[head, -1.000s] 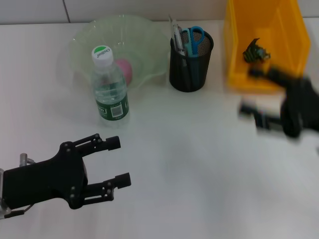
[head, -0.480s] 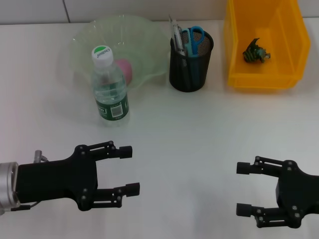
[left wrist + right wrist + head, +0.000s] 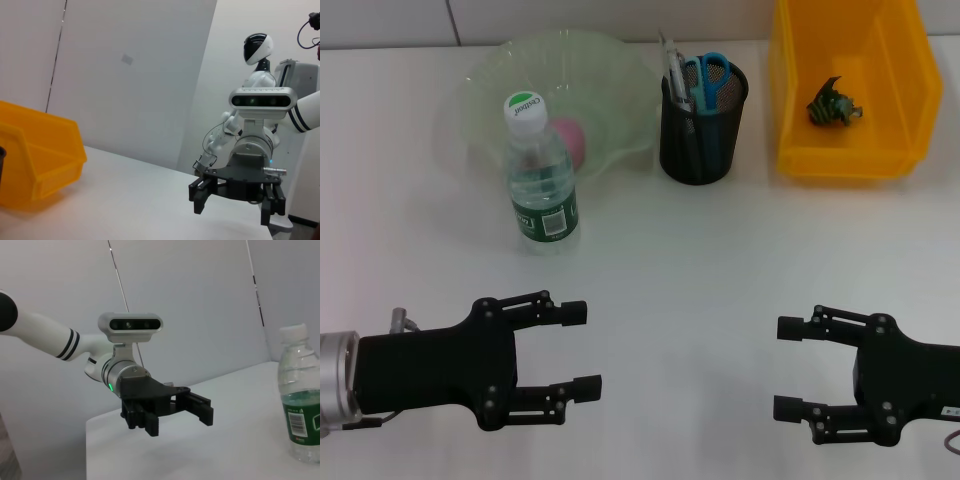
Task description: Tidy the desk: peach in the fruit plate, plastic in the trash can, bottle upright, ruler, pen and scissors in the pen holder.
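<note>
Both pincers hang released and empty over the near desk, left gripper (image 3: pixel 580 347) and right gripper (image 3: pixel 786 367) facing each other, well apart from everything. That reads like a rest pose, since the tidy looks finished. One peach (image 3: pixel 568 140) sits in the fruit plate (image 3: pixel 485 75). One bottle (image 3: pixel 541 180) stands upright just in front of it. One scrap of plastic (image 3: pixel 833 105) lies in the yellow trash can (image 3: pixel 910 90). One pen holder (image 3: pixel 703 125) carries the scissors (image 3: pixel 710 78) and slim items, likely ruler and pen.
</note>
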`<state>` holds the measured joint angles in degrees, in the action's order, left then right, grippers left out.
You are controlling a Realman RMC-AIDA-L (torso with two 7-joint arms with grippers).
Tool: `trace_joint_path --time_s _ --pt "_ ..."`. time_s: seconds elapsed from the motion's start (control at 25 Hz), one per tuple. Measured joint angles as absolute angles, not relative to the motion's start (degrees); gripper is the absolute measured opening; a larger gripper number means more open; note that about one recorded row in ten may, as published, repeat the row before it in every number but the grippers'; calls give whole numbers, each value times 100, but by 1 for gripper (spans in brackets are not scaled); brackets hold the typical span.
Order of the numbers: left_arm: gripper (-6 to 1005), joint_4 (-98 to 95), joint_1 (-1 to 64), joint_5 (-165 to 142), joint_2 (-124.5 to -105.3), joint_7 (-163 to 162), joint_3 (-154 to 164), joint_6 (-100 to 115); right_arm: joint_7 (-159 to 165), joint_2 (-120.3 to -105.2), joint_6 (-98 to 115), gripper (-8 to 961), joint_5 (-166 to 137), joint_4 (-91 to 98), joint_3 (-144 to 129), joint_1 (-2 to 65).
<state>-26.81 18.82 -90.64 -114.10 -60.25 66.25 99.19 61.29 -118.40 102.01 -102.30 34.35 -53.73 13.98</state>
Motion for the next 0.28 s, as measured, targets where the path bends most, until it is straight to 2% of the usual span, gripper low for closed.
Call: trace_joint_path --time_s 0.28 --pt "795 -2681 1830 -9064 -11407 -5984 6623 9925 6244 -11897 10090 826 -10230 3464 -5362 1470"
